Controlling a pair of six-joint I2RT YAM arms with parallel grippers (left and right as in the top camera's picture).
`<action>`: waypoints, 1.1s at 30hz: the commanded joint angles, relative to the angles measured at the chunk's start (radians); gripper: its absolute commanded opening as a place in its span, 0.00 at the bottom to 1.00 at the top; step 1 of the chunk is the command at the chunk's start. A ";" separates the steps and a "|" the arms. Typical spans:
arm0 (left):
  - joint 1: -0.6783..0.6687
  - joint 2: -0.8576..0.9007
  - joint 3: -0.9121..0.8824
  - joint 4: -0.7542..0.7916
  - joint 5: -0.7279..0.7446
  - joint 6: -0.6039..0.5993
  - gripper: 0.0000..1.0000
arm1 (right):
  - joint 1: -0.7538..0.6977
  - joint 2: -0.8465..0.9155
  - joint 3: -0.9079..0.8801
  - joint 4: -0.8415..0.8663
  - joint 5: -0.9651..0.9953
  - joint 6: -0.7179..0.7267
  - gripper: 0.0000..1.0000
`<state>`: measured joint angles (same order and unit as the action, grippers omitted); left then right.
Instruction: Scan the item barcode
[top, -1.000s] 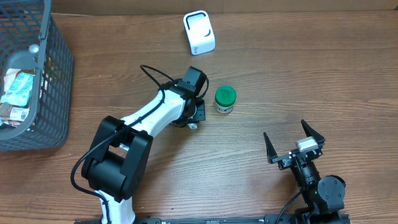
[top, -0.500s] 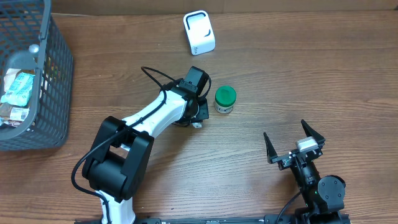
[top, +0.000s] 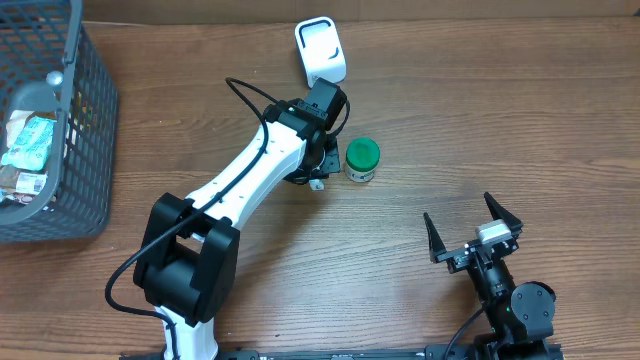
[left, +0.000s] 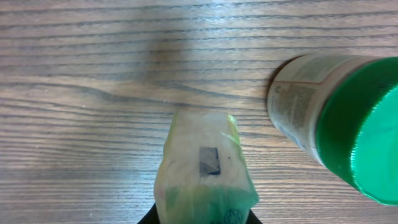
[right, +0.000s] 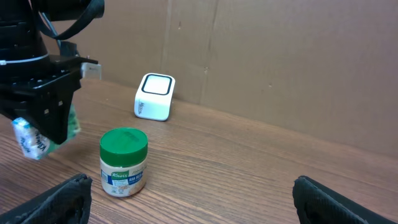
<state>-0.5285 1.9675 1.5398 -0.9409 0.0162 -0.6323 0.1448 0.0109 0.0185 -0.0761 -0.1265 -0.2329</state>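
Clamped in left jaws: small translucent yellow-green plastic packet (left: 208, 168), dark square patch facing wrist camera. Packet just beside white jar with green lid (top: 362, 160), not touching. Farther back on wooden surface (top: 500, 120), near: white box-shaped scanner (top: 320, 50). Well apart, right jaws spread wide, empty. Far left edge: dark mesh basket (top: 95, 110).

Bright even light, soft shadows, packet (left: 205, 168) blurred
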 joint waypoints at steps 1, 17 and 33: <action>-0.009 -0.001 0.006 -0.013 -0.030 -0.050 0.04 | 0.002 -0.008 -0.011 0.003 -0.002 0.000 1.00; -0.068 0.061 -0.019 0.048 -0.067 -0.079 0.04 | 0.002 -0.008 -0.011 0.003 -0.002 0.000 1.00; -0.094 0.114 -0.020 0.058 -0.105 -0.079 0.04 | 0.002 -0.008 -0.011 0.003 -0.002 0.000 1.00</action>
<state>-0.6159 2.0655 1.5299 -0.8837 -0.0509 -0.6903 0.1444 0.0109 0.0185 -0.0765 -0.1265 -0.2325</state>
